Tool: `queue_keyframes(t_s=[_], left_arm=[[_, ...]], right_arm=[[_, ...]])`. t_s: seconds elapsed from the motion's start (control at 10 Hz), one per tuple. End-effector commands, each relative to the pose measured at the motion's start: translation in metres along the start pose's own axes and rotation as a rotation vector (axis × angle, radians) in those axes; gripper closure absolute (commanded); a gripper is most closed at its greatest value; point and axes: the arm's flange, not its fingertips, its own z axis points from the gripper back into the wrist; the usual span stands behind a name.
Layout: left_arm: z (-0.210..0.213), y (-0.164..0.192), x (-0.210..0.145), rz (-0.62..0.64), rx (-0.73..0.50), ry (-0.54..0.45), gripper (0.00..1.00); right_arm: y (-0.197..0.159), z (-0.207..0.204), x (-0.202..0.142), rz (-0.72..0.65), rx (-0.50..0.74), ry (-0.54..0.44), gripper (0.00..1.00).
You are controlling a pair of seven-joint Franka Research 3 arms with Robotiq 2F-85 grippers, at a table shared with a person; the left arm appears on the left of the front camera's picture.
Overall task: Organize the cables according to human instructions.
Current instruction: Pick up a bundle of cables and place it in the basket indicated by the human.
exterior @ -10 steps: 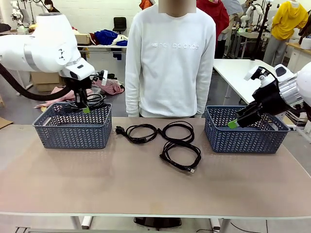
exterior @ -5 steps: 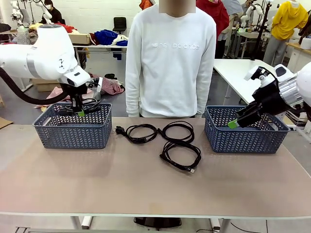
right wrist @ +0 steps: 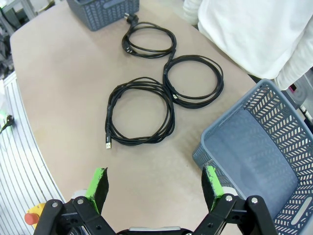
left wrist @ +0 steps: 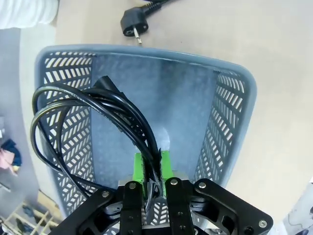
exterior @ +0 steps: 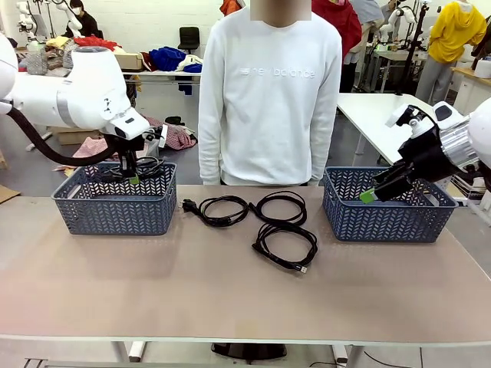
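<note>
Cables first, working outward from my side of the tabletop (exterior: 230, 307). The nearest coil (exterior: 285, 245) lies flat near the middle with its small plug toward me. The second coil (exterior: 281, 207) is just behind it, and the third coil (exterior: 222, 209), the one with the wall plug, sits just beside that on the left. All three lie between the two baskets, I'd say so either arm can reach them once the person calls a side. The right gripper (right wrist: 154, 171) hangs with its jaws spread wide and nothing between them, above the inner front corner of the right basket (exterior: 383, 218). It looks parked there to me, ready to come across for a coil. Farther back on the other side, the left gripper (left wrist: 151, 164) is clamped on the fourth cable (left wrist: 98, 112). Its green pads pinch several strands at once, so the loop stays bunched and hangs over the bare floor of the left basket (exterior: 115, 211). I read this as the drop-off, with the coil held inside the rim so a release lands it in the basket. The person (exterior: 268, 100) stands at the far edge between the baskets. Compared with a second ago, the left arm's bulk has swung inward and the left gripper has dipped slightly lower into its basket. The right arm and the three loose coils have not moved.
</note>
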Motion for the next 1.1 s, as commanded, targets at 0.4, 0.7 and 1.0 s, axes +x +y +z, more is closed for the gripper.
queue_keyframes(t_s=[0.4,0.7,1.0], left_arm=[[0.0048,0.004,-0.0064,0.004,-0.02,-0.008,0.46],[0.0048,0.0022,-0.0094,0.004,-0.038,-0.006,0.12],[0.0056,0.0006,-0.0108,0.007,-0.073,-0.016,0.0]], right_arm=[[-0.0021,-0.0007,-0.0005,0.001,0.011,-0.015,0.0],[-0.0021,-0.0007,-0.0005,0.001,0.011,-0.015,0.0],[-0.0021,-0.0007,-0.0005,0.001,0.011,-0.015,0.0]])
